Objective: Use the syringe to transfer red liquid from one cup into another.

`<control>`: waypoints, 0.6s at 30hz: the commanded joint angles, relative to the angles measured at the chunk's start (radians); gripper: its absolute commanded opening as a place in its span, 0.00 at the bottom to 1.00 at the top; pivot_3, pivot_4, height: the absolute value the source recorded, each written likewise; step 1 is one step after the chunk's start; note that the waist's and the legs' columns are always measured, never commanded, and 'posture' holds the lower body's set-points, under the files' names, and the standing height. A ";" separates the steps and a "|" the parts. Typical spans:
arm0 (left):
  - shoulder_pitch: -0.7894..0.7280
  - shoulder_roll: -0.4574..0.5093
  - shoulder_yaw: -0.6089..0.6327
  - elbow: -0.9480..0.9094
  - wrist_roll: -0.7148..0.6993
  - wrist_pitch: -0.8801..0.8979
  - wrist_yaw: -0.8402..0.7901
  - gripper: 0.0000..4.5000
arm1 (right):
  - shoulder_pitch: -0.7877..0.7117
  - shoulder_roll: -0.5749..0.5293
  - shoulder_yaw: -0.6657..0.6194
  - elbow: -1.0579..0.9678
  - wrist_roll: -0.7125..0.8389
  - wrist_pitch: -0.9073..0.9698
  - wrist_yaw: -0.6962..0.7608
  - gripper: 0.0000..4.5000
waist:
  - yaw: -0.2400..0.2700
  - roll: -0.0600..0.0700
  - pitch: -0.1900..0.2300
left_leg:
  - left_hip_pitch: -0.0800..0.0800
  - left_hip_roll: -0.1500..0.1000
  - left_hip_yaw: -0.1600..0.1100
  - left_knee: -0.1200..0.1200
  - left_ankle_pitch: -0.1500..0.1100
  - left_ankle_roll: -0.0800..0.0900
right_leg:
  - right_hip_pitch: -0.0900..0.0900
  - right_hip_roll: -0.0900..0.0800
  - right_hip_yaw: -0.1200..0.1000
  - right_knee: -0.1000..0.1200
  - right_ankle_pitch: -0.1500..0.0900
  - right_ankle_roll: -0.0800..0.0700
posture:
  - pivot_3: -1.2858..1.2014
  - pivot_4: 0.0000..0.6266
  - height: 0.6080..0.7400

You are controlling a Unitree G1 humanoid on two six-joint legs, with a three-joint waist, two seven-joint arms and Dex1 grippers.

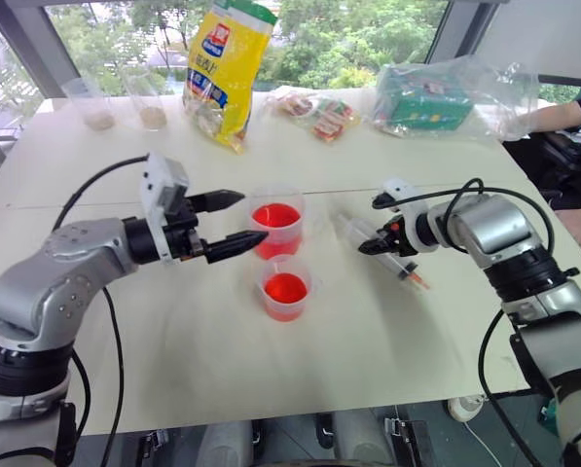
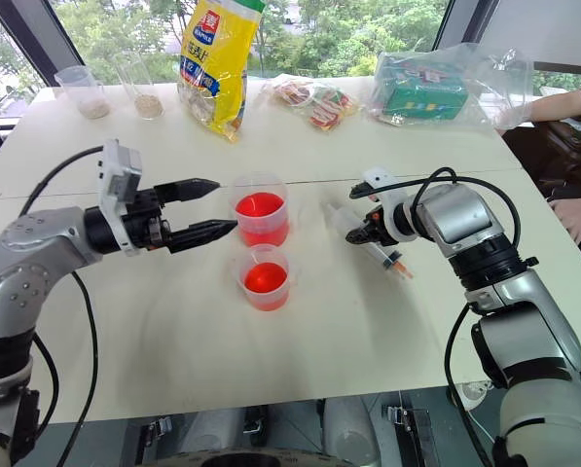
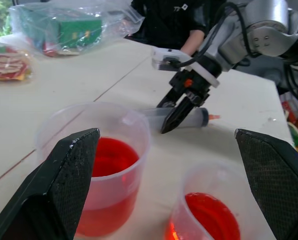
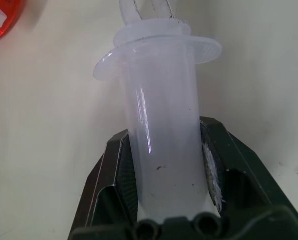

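**Right tool clamped on the syringe at the worktop**

We see the right tool (image 1: 372,243) closed around the barrel of the syringe (image 1: 399,268), which lies on the white worktop (image 1: 173,341) to the right of the two cups, its orange tip towards the near edge. In the right wrist view the clear barrel (image 4: 161,150) sits between both black fingers (image 4: 114,170), its flange beyond them.

The left tool (image 1: 239,219) hangs level just left of the tall cup (image 1: 276,222), its fingers spread wide and holding nothing. The tall cup carries red liquid (image 1: 275,215); the small cup (image 1: 287,289) stands just in front of it, nearer us, also with red inside.

At the far side of the worktop we see a yellow bag (image 1: 227,68), two clear cups with beige grains (image 1: 125,102), a snack packet (image 1: 319,112) and a green box in clear plastic (image 1: 431,97).
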 commanded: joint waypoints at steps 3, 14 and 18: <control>-0.088 0.040 0.083 0.072 -0.019 -0.018 -0.022 1.00 | -0.010 -0.009 -0.210 -0.188 0.040 -0.030 -0.042 0.31 | 0.002 0.001 0.000 | -0.002 0.000 0.000 0.000 0.000 0.000 | -0.002 0.000 0.000 0.000 0.000 0.001 | 0.52 0.24 1.00; -0.215 0.053 0.070 0.185 -0.009 -0.009 -0.079 1.00 | -0.013 0.440 -0.522 -0.388 0.284 -0.452 -0.140 0.31 | -0.003 0.001 0.000 | -0.001 0.000 0.000 -0.001 0.001 -0.001 | -0.002 0.001 -0.001 0.002 0.001 0.001 | 0.52 0.24 1.00; -0.241 0.054 0.065 0.190 -0.007 0.000 -0.086 1.00 | -0.001 0.593 -0.482 -0.308 0.255 -0.648 -0.137 0.31 | 0.000 0.001 0.000 | -0.002 0.000 0.000 -0.001 0.001 -0.002 | -0.002 0.000 -0.001 0.003 0.001 0.001 | 0.52 0.24 1.00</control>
